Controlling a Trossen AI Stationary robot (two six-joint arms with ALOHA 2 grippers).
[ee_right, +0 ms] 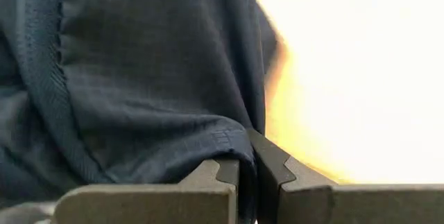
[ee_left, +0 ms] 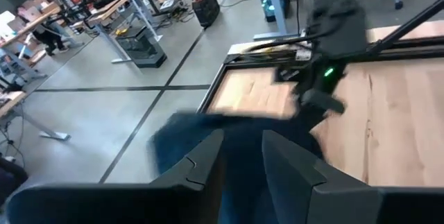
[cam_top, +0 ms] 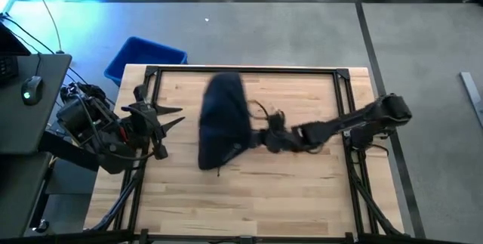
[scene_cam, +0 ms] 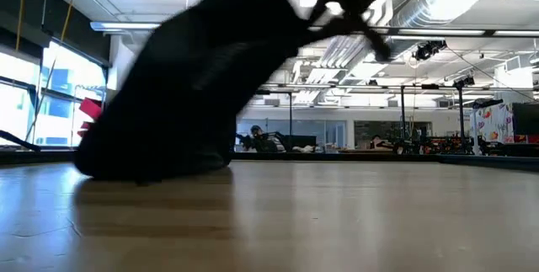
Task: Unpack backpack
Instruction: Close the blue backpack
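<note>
— Behind the table (cam_top: 249,191) runs grey concrete floor with dark lines across it; level with the tabletop, a long hall shows with ceiling ducts and distant benches. What is the biggest thing on the wood?

— That would be the backpack (cam_top: 223,120), dark navy, lying in the middle of the surface, a little toward the left edge and closer to the far edge than the near one. From table height it rises as a tilted dark mass (scene_cam: 189,87), its lower end on the wood and its upper end lifted.

— Lifted by what?

— By the right gripper (cam_top: 266,140), reaching in from the right edge on its long arm. Its wrist camera shows both fingers (ee_right: 229,182) clenched on a fold of the navy cloth (ee_right: 139,78), so it is grasping the backpack at the side facing the right edge.

— And the other arm?

— It waits over the left edge. The left gripper (cam_top: 175,117) points toward the backpack without touching it; a narrow gap stands between its fingers (ee_left: 201,165), nothing in them.

— Anything smaller?

— A blue bin (cam_top: 143,57) sits on the floor just beyond the far left corner, and a computer mouse (cam_top: 31,88) lies on a dark desk off the left edge.
</note>
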